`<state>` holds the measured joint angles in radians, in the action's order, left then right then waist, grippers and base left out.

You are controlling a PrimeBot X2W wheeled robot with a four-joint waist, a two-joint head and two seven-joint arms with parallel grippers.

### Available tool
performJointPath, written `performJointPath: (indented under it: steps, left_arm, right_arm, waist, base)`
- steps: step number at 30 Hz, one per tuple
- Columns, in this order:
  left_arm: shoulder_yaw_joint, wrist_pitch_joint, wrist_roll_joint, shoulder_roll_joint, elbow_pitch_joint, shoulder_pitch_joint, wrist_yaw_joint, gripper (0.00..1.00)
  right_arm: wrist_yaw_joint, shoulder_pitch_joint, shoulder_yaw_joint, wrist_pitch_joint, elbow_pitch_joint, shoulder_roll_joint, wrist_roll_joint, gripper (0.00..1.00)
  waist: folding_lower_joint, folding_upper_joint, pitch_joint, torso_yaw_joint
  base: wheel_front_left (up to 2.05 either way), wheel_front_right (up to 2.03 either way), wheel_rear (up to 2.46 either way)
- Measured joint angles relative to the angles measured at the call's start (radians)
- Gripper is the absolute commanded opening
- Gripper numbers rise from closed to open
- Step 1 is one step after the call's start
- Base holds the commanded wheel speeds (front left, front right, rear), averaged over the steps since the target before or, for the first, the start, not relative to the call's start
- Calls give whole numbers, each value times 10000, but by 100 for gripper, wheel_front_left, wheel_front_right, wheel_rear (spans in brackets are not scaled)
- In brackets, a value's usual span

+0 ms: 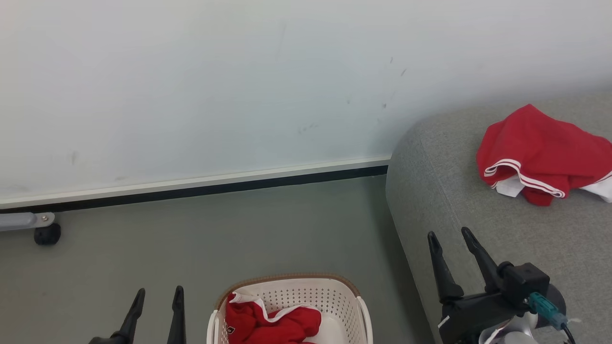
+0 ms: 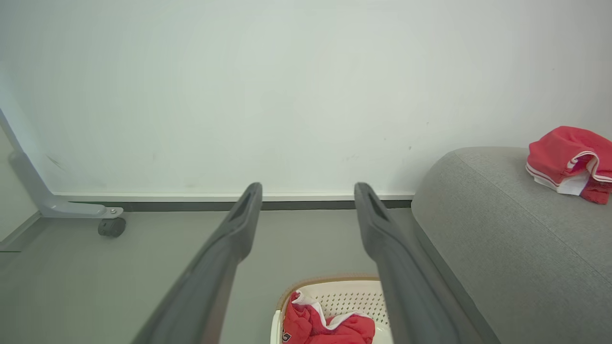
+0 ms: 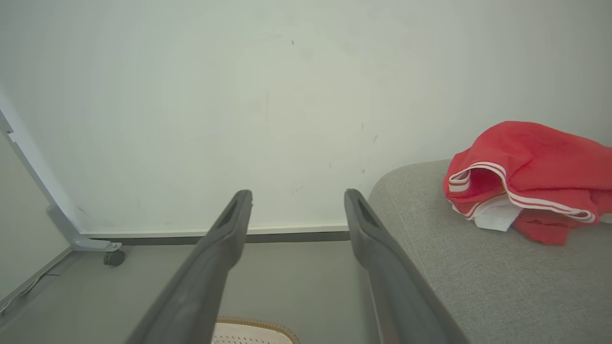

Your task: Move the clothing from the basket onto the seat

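A crumpled red garment with white trim (image 1: 267,322) lies in the cream basket (image 1: 351,306) on the floor at the bottom centre; it shows in the left wrist view as well (image 2: 325,325). Another red garment with white stripes (image 1: 540,155) rests on the grey seat (image 1: 478,200) at the right, also in the wrist views (image 2: 571,160) (image 3: 530,177). My left gripper (image 1: 158,296) hovers open just left of the basket, holding nothing. Over the seat's front edge, my right gripper (image 1: 449,236) stands open and empty, well short of the garment there.
A pale wall with a dark baseboard (image 1: 215,188) runs behind the grey floor (image 1: 239,229). A grey metal leg with a black caster (image 1: 47,233) stands at the far left. The seat's rounded side (image 1: 406,215) rises right beside the basket.
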<state>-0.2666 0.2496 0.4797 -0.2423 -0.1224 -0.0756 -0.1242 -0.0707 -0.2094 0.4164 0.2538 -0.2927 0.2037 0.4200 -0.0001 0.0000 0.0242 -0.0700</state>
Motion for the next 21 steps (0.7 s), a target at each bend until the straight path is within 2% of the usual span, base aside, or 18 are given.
performJointPath:
  steps: [9, 21]
  left_arm:
    - [823, 0, -506, 293, 481, -714, -2, 100]
    - [1081, 0, -821, 535, 834, -781, -2, 100]
  right_arm:
    - [-98, 734, -224, 0, 773, 42, -58, 100]
    - [-186, 782, -403, 0, 1264, 61, -240, 100]
  waist:
    - [0, 0, -26, -80]
    - [1, 0, -139, -94]
  base:
    - [0, 0, 0]
    - [0, 0, 0]
